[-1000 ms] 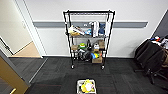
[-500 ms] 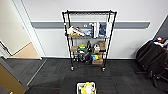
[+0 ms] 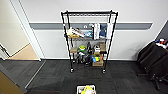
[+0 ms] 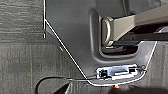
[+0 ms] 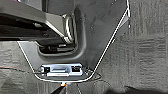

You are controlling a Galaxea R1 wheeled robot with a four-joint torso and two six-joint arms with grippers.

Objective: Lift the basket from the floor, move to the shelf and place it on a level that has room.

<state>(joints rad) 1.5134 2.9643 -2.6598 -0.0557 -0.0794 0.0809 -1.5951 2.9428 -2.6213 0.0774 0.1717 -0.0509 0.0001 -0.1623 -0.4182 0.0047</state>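
Both end effectors are fully open; both wrist views look down past the robot's grey body panels onto the dark carpet floor (image 4: 22,62). In the head view, the cream basket (image 3: 86,89) sits on the floor at the frame's bottom edge, holding something yellow, well apart from the black wire shelf (image 3: 88,41) against the wall. The shelf's top level (image 3: 88,12) looks bare.

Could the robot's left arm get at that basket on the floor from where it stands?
Probably yes: the basket sits on open carpet just ahead, well short of the shelf, and nothing lies around it.
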